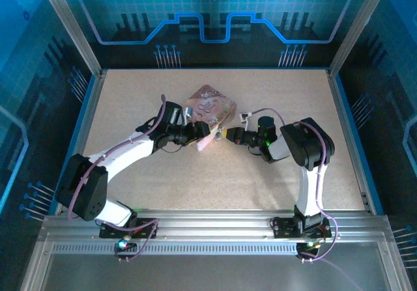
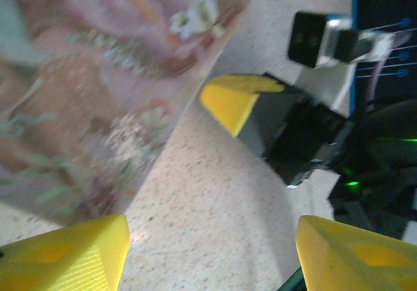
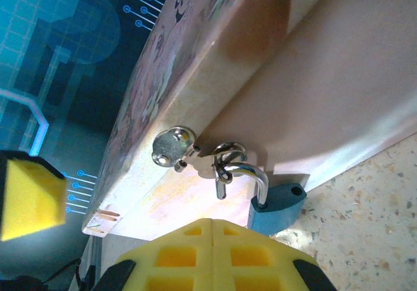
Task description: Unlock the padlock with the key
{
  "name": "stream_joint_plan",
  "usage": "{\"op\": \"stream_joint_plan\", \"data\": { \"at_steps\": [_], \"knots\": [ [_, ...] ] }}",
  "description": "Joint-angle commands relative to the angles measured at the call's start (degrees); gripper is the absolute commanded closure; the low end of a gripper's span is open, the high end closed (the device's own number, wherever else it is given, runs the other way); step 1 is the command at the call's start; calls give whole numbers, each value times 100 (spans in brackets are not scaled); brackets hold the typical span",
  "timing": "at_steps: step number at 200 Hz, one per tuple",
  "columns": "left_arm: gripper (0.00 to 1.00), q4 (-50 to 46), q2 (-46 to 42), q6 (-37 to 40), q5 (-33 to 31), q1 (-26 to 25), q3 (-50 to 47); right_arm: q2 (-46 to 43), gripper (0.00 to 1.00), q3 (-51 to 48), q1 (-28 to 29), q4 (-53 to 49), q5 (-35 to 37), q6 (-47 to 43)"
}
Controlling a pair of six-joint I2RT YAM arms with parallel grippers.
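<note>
Seemingly the unlocking is unfinished. On the surface lies the pink tin, its hasp carrying the lock. The left end effector has its fingers wide apart just beside the tin, holding nothing. The right end effector sits just below the hasp with its pads pressed together; whether they pinch the key I cannot tell. The padlock hangs from the hasp by its shackle. Whether that shackle has sprung is unclear, so I judge the turning undone.
</note>
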Motion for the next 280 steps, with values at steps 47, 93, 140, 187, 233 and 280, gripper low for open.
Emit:
{"op": "stream_joint_plan", "data": {
  "at_steps": [47, 93, 140, 187, 233, 280],
  "knots": [
    [30, 267, 812, 168, 98, 38, 981, -110, 71, -32, -218, 17, -154, -564],
    [30, 392, 1271, 140, 168, 73, 1221, 171, 49, 290, -382, 96, -488, -985],
    [30, 438, 1537, 72, 143, 113, 1225, 456, 44, 679, -301, -90, -620, -1092],
    [30, 372, 1578, 92, 115, 130, 1214, 612, 45, 905, -194, -226, -686, -1130],
    [30, 370, 1597, 107, 124, 126, 1216, 737, 45, 1048, -59, -367, -803, -1122],
    [30, 374, 1597, 104, 124, 135, 1202, 828, 50, 1233, 26, -229, -929, -1017]
  ]
}}
